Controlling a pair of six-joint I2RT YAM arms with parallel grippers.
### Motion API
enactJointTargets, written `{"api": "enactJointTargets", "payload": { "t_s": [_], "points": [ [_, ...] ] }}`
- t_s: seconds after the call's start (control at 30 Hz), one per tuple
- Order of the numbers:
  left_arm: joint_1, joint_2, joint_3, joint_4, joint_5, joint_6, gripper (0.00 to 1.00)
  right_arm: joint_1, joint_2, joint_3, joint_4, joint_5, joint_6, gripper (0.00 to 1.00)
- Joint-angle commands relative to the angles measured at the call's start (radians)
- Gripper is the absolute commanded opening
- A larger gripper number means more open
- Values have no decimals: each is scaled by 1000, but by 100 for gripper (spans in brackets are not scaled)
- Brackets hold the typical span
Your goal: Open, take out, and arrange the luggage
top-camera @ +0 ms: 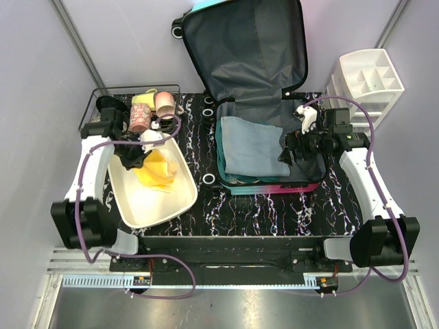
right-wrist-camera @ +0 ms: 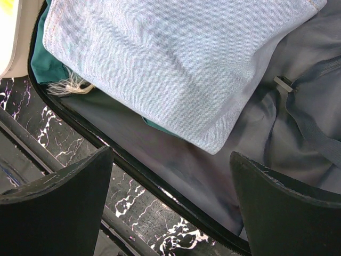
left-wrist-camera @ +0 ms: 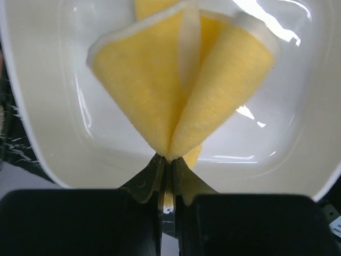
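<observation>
My left gripper (left-wrist-camera: 166, 159) is pinched tight on a fold of yellow cloth (left-wrist-camera: 160, 90), which fans out from my fingertips over the white tub (top-camera: 147, 205) at the lower left of the overhead view. My right gripper (right-wrist-camera: 170, 156) is spread wide and holds nothing. It hangs over the right edge of the suitcase (top-camera: 250, 48).

The suitcase lies open in the upper middle of the overhead view. Its lid stands up against the back wall, showing dark grey lining. The lower half rests on the black marbled table (top-camera: 260, 212), and its pink-and-teal shell shows along the near side. Inside lies a folded pale blue denim piece (right-wrist-camera: 176, 64), on top of something teal (right-wrist-camera: 42, 64).

A wire basket (top-camera: 130, 89) holding cups sits at the upper left, and a white drawer organizer (top-camera: 367, 75) at the upper right.
</observation>
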Motion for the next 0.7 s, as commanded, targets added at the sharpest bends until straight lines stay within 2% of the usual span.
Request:
{"api": "enactJointTargets", "payload": {
  "t_s": [0.0, 0.1, 0.23, 0.33, 0.53, 0.67],
  "points": [
    [44, 112, -16, 206, 1, -101, 0, -4, -30, 5, 12, 15, 4, 100],
    [50, 168, 30, 225, 15, -144, 0, -4, -33, 7, 8, 21, 4, 100],
    [45, 112, 61, 164, 84, -118, 0, -4, -47, 7, -3, 39, -7, 100],
    [27, 23, 93, 40, 138, -62, 0, -3, -58, -6, 0, 45, -10, 100],
    [-17, -150, 148, -176, 136, -37, 0, -4, -53, -21, 3, 27, -12, 100],
    [-19, -225, 301, -304, 172, -64, 0, -4, -42, -19, 4, 15, -16, 100]
  ]
}}
